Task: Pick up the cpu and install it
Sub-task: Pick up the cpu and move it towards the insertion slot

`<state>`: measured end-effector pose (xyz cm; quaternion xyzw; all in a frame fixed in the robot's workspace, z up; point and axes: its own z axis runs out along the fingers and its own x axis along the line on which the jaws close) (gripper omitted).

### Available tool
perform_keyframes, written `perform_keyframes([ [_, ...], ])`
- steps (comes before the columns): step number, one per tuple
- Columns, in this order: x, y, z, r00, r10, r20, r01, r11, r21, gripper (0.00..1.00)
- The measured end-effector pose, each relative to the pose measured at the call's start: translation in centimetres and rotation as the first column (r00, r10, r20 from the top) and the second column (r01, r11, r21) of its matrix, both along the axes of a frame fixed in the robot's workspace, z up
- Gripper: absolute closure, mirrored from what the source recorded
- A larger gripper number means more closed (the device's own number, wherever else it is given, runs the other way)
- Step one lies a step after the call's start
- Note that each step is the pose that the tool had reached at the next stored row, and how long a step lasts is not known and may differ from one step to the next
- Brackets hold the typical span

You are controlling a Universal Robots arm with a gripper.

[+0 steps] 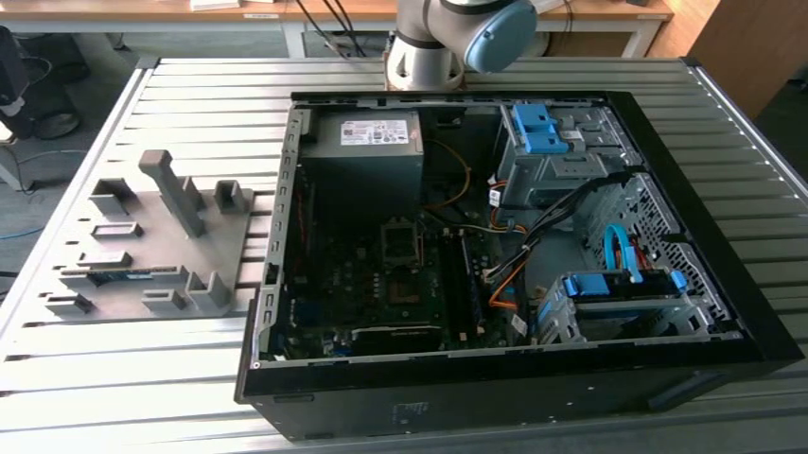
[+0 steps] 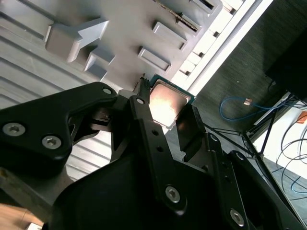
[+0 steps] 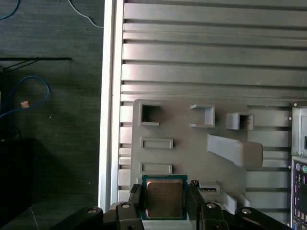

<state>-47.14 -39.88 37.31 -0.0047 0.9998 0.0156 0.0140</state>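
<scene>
Cpu [image 3: 164,198] is being clamped at two opposite edges between the gripper's [image 3: 165,197] fingers [image 3: 135,199], hovering over the grey parts holder [image 3: 192,146].

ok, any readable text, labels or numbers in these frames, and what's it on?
No text is legible.
White label on the grey power-supply box: there is print, but it is too small to read.
cpu metal face, gripped in the claw: any markings are too faint to read in both wrist views.
</scene>
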Motion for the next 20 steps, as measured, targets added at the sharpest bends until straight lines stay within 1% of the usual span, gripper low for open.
perform_keyframes([
  [20,0.0,0.00,2.42,1.0000,0.000,0.0000,0.000,1.0000,0.0000,0.53],
])
